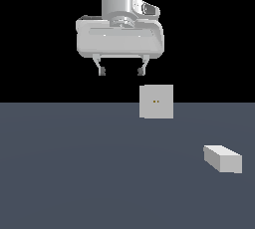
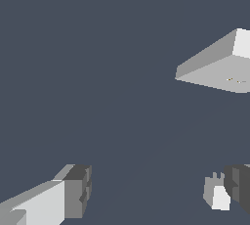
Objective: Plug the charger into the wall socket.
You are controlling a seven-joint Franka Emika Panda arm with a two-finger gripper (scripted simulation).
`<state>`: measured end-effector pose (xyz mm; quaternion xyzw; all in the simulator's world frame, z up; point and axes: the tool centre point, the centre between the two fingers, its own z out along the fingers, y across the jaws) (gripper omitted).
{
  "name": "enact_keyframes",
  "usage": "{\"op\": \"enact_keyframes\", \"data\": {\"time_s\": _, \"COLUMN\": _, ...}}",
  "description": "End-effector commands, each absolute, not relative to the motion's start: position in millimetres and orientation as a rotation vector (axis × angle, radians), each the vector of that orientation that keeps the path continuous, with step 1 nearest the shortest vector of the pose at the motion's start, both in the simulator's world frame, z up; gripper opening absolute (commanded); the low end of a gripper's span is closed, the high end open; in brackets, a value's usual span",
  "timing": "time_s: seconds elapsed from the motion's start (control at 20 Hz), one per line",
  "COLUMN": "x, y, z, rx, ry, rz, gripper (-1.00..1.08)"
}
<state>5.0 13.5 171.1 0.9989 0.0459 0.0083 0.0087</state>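
Observation:
The charger (image 1: 222, 158) is a small light-grey block lying on the dark floor at the exterior view's right, near the front. The wall socket (image 1: 156, 101) is an upright light-grey square plate with two yellowish dots, standing farther back. My gripper (image 1: 122, 72) hangs high above the floor, to the exterior view's left of the socket, open and empty. In the wrist view the socket (image 2: 217, 65) shows at an angle. A small light block that looks like the charger (image 2: 218, 197) shows beside one finger (image 2: 238, 185). The gripper (image 2: 156, 188) is far from both.
A flat dark grey-blue floor (image 1: 74, 173) carries both things. Black background lies behind it. Nothing else stands on the floor.

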Motion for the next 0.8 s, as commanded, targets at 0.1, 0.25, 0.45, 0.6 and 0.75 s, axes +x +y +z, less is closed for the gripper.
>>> {"op": "enact_keyframes", "data": {"time_s": 0.1, "x": 4, "y": 13, "z": 171, "rx": 3.121, "ry": 0.142, "rz": 0.027, "gripper": 1.0}}
{"op": "enact_keyframes", "data": {"time_s": 0.25, "x": 2, "y": 9, "z": 168, "rx": 3.121, "ry": 0.138, "rz": 0.031, "gripper": 1.0}}
{"op": "enact_keyframes", "data": {"time_s": 0.45, "x": -5, "y": -2, "z": 162, "rx": 3.122, "ry": 0.125, "rz": 0.043, "gripper": 1.0}}
{"op": "enact_keyframes", "data": {"time_s": 0.6, "x": -13, "y": -14, "z": 155, "rx": 3.123, "ry": 0.111, "rz": 0.057, "gripper": 1.0}}
{"op": "enact_keyframes", "data": {"time_s": 0.75, "x": -24, "y": -30, "z": 145, "rx": 3.125, "ry": 0.092, "rz": 0.075, "gripper": 1.0}}
